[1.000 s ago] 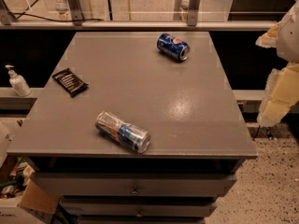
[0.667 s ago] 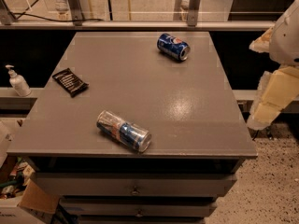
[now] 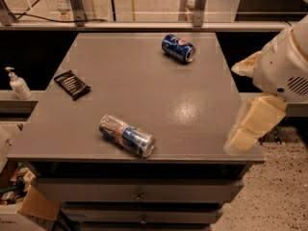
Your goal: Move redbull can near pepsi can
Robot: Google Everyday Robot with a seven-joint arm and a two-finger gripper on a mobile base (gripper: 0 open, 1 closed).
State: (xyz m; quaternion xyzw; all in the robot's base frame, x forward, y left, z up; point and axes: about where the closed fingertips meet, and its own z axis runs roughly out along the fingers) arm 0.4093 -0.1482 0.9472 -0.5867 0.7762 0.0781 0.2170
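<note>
The redbull can (image 3: 127, 135) lies on its side near the front edge of the grey table (image 3: 144, 81), left of centre. The pepsi can (image 3: 178, 48) lies on its side at the far side of the table, right of centre. The two cans are far apart. My gripper (image 3: 237, 107) hangs at the table's right edge, off to the right of both cans and touching neither. Its cream fingers (image 3: 257, 120) stand apart with nothing between them.
A black snack packet (image 3: 71, 84) lies on the table's left part. A white pump bottle (image 3: 18, 84) stands on a ledge to the left of the table. Metal rails (image 3: 144, 25) run behind the table. Drawers (image 3: 139, 195) sit below the front edge.
My gripper and arm have moved left from the right edge of the view, toward the table's right edge. The cans have not moved.
</note>
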